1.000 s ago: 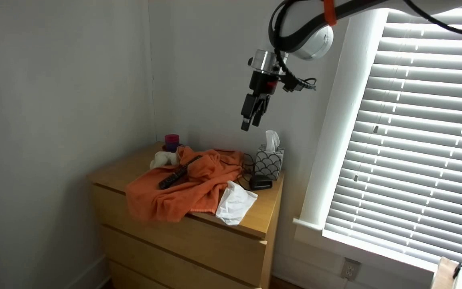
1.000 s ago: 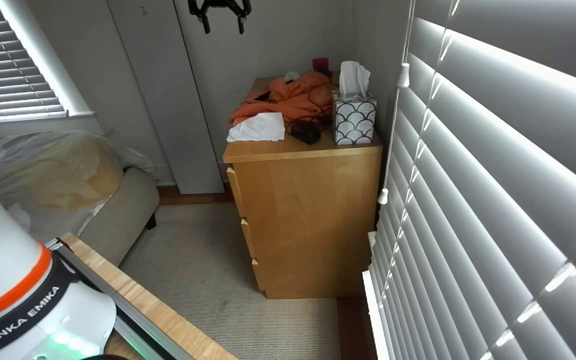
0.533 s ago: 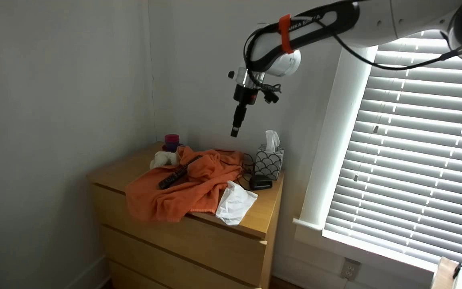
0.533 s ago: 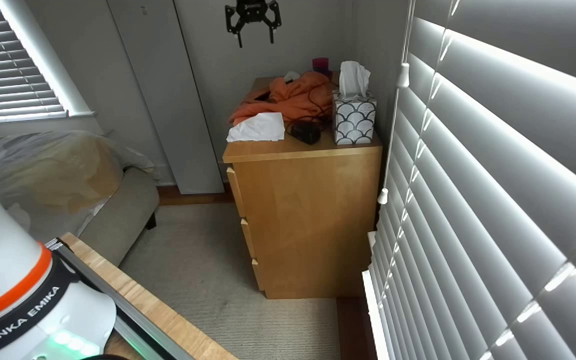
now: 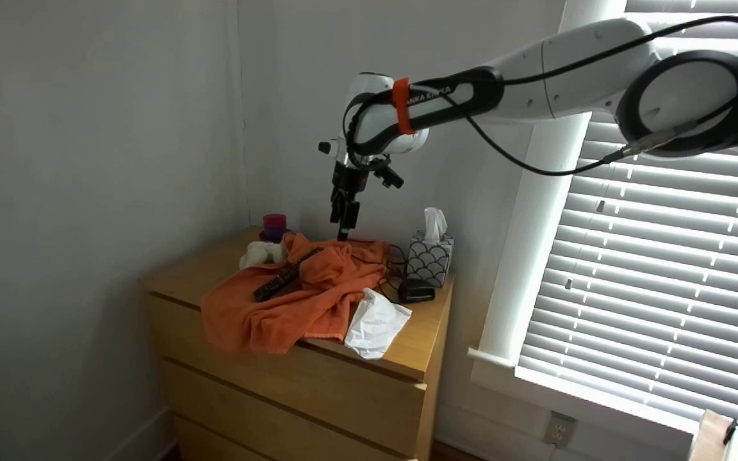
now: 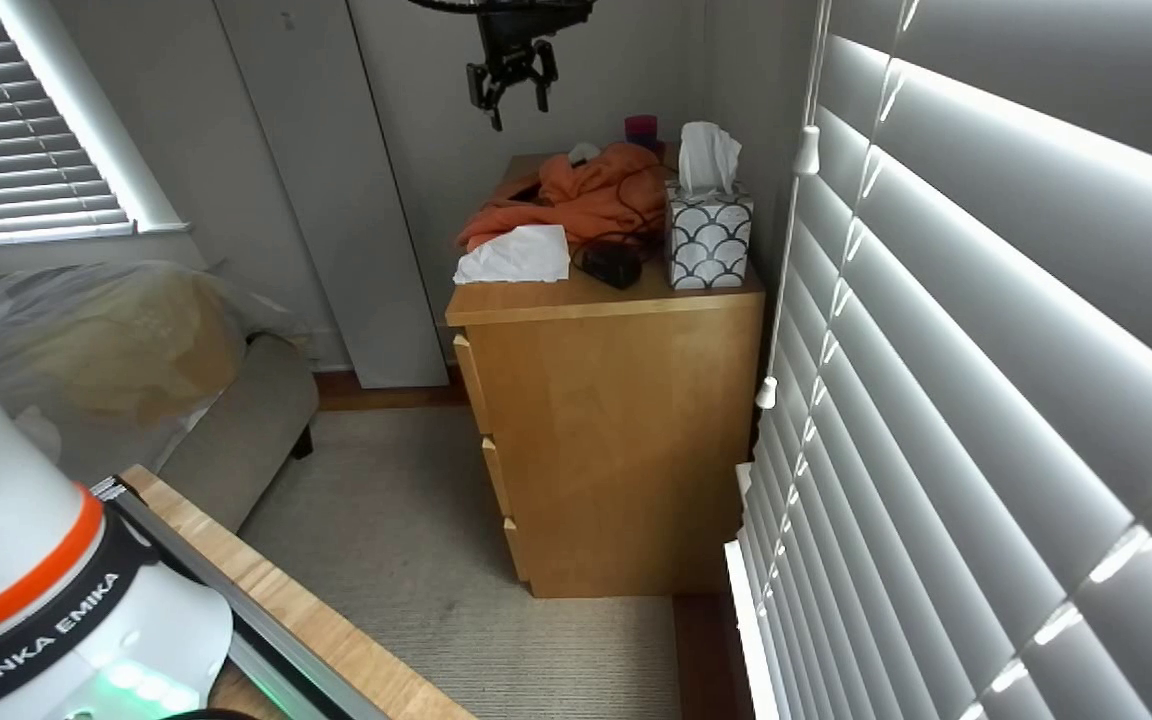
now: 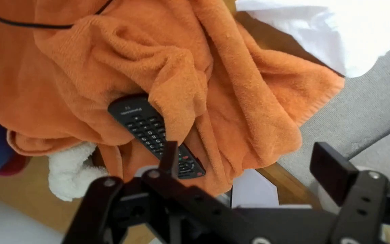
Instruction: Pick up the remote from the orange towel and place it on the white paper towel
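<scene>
1. Wrist view: the remote (image 7: pixel 149 137) lies slantwise on the orange towel (image 7: pixel 181 81), so the pick is not yet done.
2. The gripper (image 7: pixel 247 161) is released; its jaws stand wide apart with nothing between them. One jaw crosses in front of the remote's lower end, but only along the line of sight.
3. In an exterior view the gripper (image 6: pixel 520 115) hangs higher than the dresser top (image 6: pixel 576 303) and apart from the towel. I judge this to be the approach, early in the task.
4. The remote runs from near the front edge, the side with the drawers (image 5: pixel 292 384), toward the back edge.
5. The white paper towel (image 5: pixel 377 323) lies at the front corner on the tissue box's (image 5: pixel 430 259) side, and the remote is not on it: placing is wholly undone.
6. Left to do: square the jaws across the remote, descend, close, lift, carry it along the front edge to that corner, lower it, let go.
7. A fold hides part of the remote's long side; whether cloth lies on top or merely stands in front, I can't tell. If on top, the towel could be dragged up with the lift.
</scene>
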